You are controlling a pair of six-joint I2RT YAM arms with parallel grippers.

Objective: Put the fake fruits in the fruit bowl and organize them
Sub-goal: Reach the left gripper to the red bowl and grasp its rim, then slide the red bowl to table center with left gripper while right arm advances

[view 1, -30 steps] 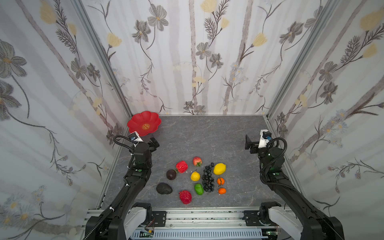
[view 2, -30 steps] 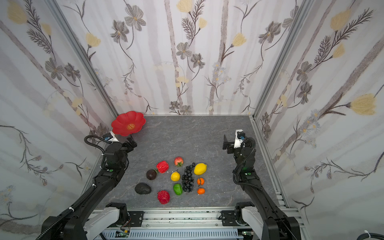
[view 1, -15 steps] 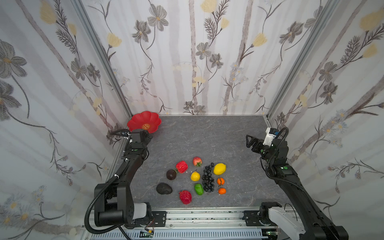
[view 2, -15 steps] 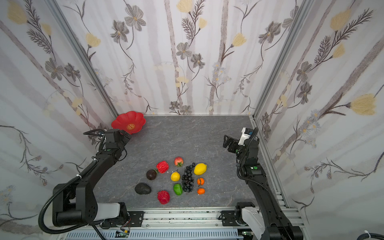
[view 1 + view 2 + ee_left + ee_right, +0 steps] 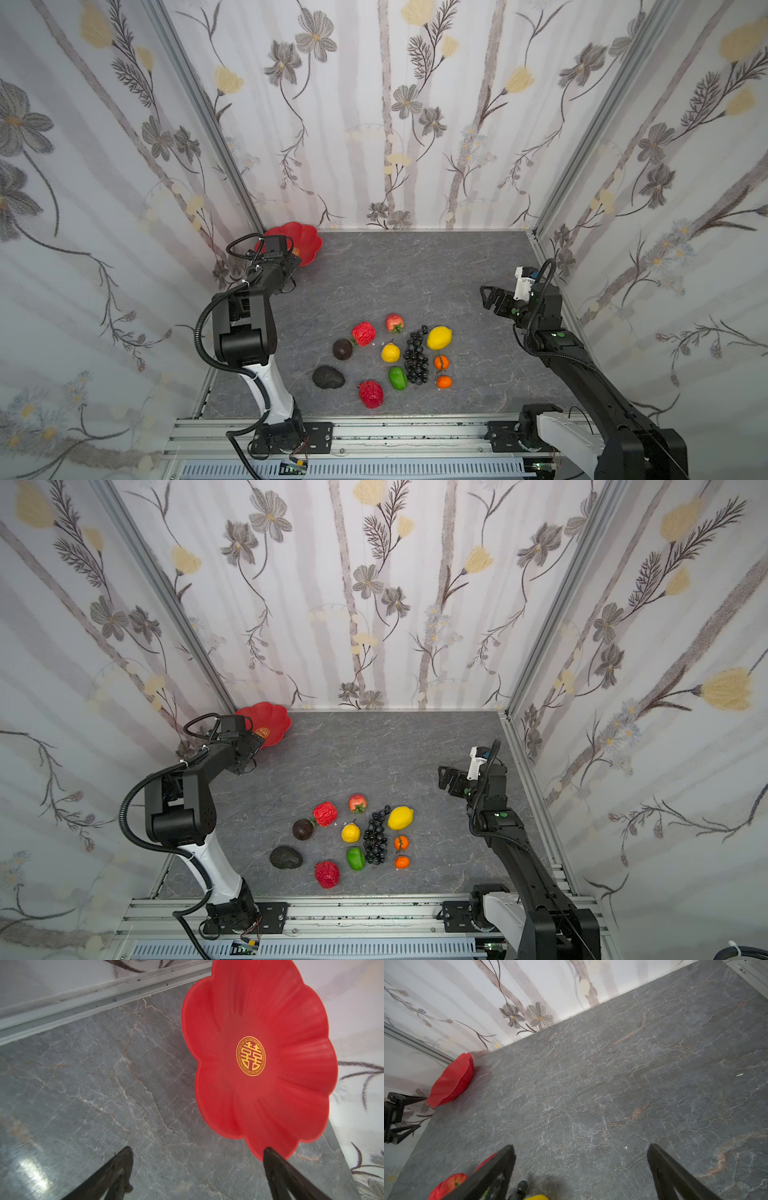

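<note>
hovering at the fruit bowl [image 5: 270, 1012] rim, left end effector [image 5: 197, 1150] wide

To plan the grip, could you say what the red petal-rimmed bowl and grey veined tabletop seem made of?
Red petal-rimmed bowl: probably moulded plastic, smooth with soft sheen, thin uniform rim. Grey veined tabletop: stone or stone-print laminate; a glare patch suggests polish.

The glossy red, petal-rimmed fruit bowl [image 5: 308, 243], with a gold emblem at its centre, leans tilted in the 11 o'clock corner of the surface [image 5: 415, 270]. The fake fruits [image 5: 390, 352] lie clustered toward 6 o'clock, well apart from it, around a black grape bunch [image 5: 417, 362].
</note>
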